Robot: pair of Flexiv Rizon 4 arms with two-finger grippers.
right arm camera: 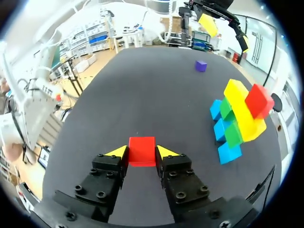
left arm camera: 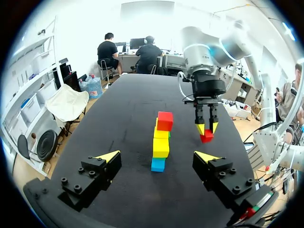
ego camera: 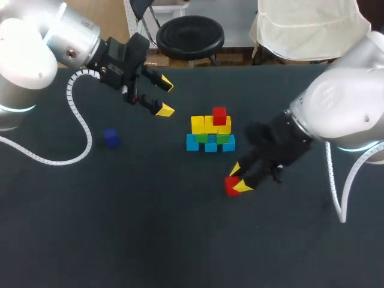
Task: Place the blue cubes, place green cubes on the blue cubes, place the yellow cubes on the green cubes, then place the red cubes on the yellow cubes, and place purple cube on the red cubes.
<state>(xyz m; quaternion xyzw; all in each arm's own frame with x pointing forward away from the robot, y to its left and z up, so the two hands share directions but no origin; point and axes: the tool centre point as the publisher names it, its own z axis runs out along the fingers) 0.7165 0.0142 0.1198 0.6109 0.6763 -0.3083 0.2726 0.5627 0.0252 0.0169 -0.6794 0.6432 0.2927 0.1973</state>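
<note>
A stack stands mid-table: blue cubes [ego camera: 210,145] at the base, green cubes [ego camera: 213,138] on them, yellow cubes [ego camera: 209,125] above, and one red cube [ego camera: 219,115] on top. A second red cube [right arm camera: 142,151] is held above the table in front of and to the right of the stack. My right gripper [right arm camera: 142,152] is shut on it, a finger against each side. The purple cube [ego camera: 110,137] lies alone at the left. My left gripper [ego camera: 165,97] hangs open and empty above the table, behind and to the left of the stack.
The left arm's white coiled cable [ego camera: 78,129] loops over the table near the purple cube. The right arm's cable [ego camera: 336,192] hangs at the right. The dark table [ego camera: 150,228] stretches bare toward its front edge.
</note>
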